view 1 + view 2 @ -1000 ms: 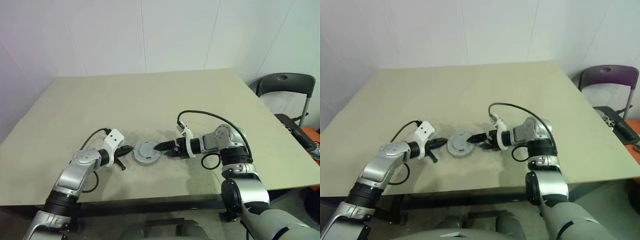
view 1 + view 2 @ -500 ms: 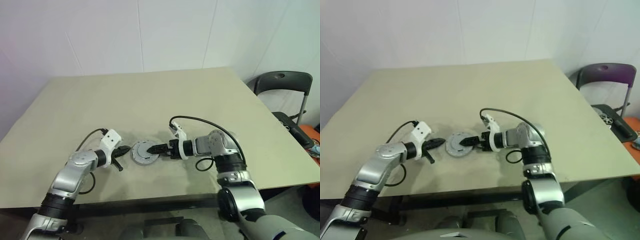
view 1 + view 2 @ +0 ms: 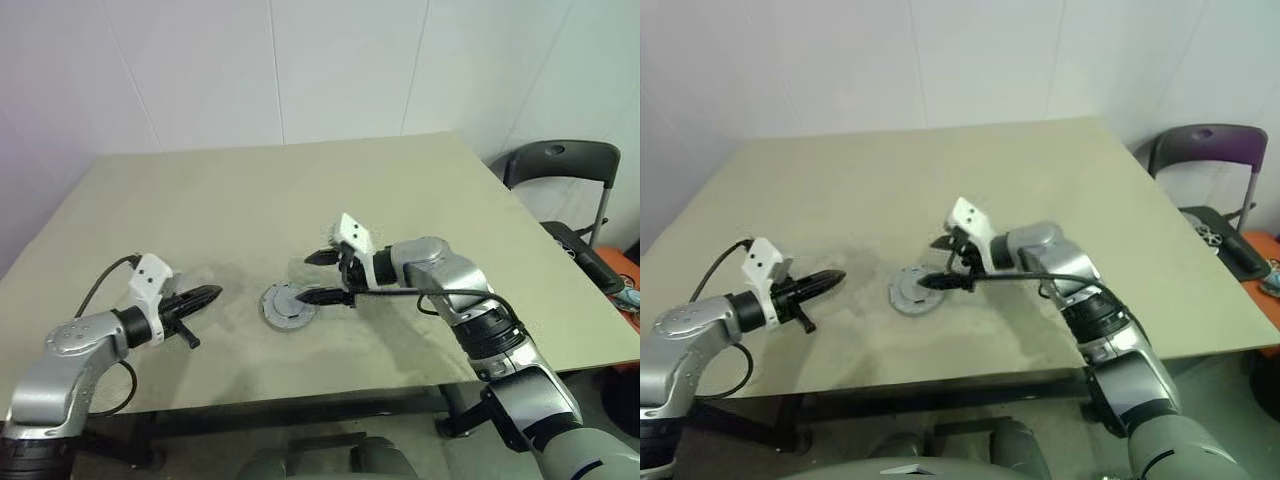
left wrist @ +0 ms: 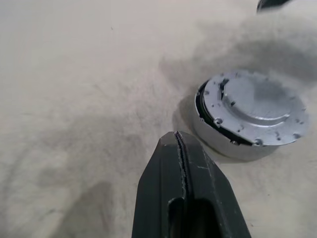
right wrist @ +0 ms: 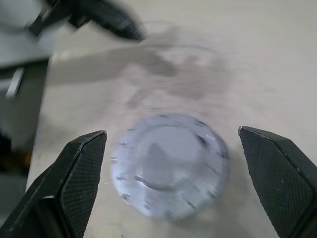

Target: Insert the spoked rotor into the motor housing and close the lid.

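The lid, a dull grey round cap, lies on the motor housing, whose silvery side wall shows beneath it, near the front of the table. The spoked rotor is hidden. My left gripper hovers shut and empty well to the left of the lid, pointing at it. Just right of the lid and above it, my right gripper stands open with one finger over the other. In the right wrist view its fingers frame the lid without touching it.
A dark chair stands past the table's right edge, with a black object beside it. White walls rise close behind the table. The front edge of the table runs just below both arms.
Only the left gripper has drawn away from the lid. The left one has gone up and far to the left. The right one has risen and rolled, so its fingers now stand one above the other.
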Motion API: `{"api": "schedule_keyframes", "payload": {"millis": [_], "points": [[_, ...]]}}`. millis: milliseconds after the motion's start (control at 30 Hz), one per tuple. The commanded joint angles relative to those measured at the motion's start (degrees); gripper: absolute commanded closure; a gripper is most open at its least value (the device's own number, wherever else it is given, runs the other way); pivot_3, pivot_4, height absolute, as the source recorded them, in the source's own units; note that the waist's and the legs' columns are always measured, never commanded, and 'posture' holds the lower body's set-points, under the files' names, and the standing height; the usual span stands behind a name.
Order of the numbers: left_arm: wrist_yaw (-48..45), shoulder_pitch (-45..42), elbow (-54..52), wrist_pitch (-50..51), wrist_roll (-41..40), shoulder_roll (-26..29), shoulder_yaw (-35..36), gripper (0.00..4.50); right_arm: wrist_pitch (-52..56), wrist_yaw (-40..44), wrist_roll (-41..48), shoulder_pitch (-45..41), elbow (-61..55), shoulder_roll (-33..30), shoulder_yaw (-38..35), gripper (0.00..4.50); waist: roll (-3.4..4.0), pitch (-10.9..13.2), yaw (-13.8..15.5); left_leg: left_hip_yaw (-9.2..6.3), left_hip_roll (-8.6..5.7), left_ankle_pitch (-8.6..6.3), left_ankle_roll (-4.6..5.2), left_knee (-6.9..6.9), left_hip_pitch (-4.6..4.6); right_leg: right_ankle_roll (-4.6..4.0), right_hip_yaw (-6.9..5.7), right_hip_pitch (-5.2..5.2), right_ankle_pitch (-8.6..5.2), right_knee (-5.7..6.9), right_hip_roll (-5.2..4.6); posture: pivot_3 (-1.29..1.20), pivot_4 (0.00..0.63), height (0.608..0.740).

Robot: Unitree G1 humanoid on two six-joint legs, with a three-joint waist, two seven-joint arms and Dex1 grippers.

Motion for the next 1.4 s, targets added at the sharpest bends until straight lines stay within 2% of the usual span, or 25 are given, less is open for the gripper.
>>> {"api": "schedule_keyframes", "payload": {"millis": [33,100,267,767,900,1400], "points": [[-0.01,1.55,-4.33,2.15,-3.61,0.89,2.83,4.50,-7.08,1.44,-3.59,-0.38,1.44,0.39,2.74,0.04,-0.01,0.00,0.26,0.00,0.00,0.00,0.00,0.00,0.00,0.00,0.00,0.00,0.00,-0.01,0.00,0.00,0.000,0.740],[-0.70,3.74,-5.86,2.02,-3.94,1.33,2.83,4.50,-9.16,2.50,-4.94,-0.59,3.18,0.93,4.34,0.04,-0.01,0.00,0.25,-0.01,0.00,0.00,0.00,-0.02,0.01,-0.01,0.00,0.01,0.00,-0.01,0.00,0.00,0.000,0.740],[-0.26,7.21,-8.06,2.13,-5.32,1.30,3.60,4.50,-12.11,-1.12,-8.43,-1.55,9.07,4.58,4.46,0.04,0.00,0.00,0.25,0.00,0.00,0.00,-0.01,-0.02,0.04,-0.05,0.00,0.00,0.01,0.02,0.06,0.00,0.000,0.740],[0.51,8.16,-8.08,0.59,-5.75,1.77,5.08,4.50,-12.48,-2.84,-11.53,-1.30,15.18,7.49,3.26,0.04,0.00,0.00,0.21,0.06,-0.03,0.01,-0.02,-0.02,0.15,-0.09,-0.01,0.10,0.03,0.04,0.12,0.00,0.000,0.740],[0.86,7.96,-8.13,0.61,-5.68,1.83,4.94,4.50,-11.75,-2.51,-11.58,-1.19,15.23,7.57,2.85,1.22,0.00,0.00,0.21,0.10,-0.03,0.01,-0.02,-0.01,0.16,-0.09,0.00,0.13,0.03,0.02,0.11,0.00,0.000,0.740],[1.21,7.07,-7.60,0.28,-5.16,1.66,4.16,4.50,-3.27,-4.22,-7.90,-3.22,16.11,10.77,-2.34,1.24,0.00,0.00,0.20,0.15,-0.03,0.01,-0.03,0.00,0.18,-0.12,0.00,0.14,0.05,0.03,0.11,0.00,0.000,0.740]]}}
